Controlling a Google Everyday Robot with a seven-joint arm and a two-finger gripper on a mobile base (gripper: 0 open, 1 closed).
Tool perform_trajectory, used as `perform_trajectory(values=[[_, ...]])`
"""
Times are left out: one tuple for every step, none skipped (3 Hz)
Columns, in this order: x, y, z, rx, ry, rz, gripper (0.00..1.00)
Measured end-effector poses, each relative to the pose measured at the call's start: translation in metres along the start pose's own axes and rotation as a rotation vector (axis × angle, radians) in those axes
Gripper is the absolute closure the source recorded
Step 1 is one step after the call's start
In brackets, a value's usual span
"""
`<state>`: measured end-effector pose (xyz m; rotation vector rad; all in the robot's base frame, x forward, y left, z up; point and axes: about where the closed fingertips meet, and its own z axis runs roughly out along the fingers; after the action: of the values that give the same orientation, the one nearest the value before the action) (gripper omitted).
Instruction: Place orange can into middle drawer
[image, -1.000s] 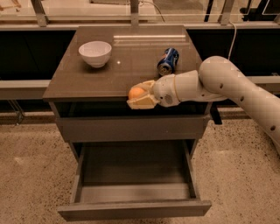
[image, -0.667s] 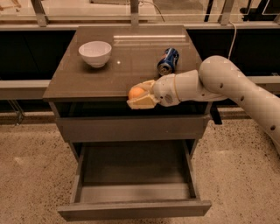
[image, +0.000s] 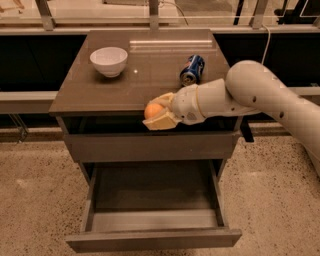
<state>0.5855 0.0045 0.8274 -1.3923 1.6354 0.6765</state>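
Observation:
The orange can (image: 152, 110) is a small orange ball held between the cream fingers of my gripper (image: 156, 114). The gripper is shut on it at the front edge of the tabletop (image: 95, 95), above the cabinet's closed upper drawer front (image: 150, 146). My white arm (image: 260, 95) reaches in from the right. The middle drawer (image: 152, 237) is pulled open below, wide and shallow, with a bare grey-brown floor (image: 150, 187). The orange can is well above it, over its rear part.
A white bowl (image: 108, 60) stands at the back left of the tabletop. A blue soda can (image: 192, 69) lies on its side at the back right, just behind my arm. Speckled floor (image: 35, 200) surrounds the cabinet. A rail and glass run behind.

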Motion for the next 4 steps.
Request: perform_trajectory(values=[[-0.019,0.036,-0.007,0.017,0.086,-0.263,1.0],[-0.019,0.047,-0.011,0.034,0.089,-0.339,1.0],[0.007,0.059,-0.004,0.038,0.009,-0.244,1.0],[0.074,0.072,0.008,0.017,-0.098,-0.047,1.0]])
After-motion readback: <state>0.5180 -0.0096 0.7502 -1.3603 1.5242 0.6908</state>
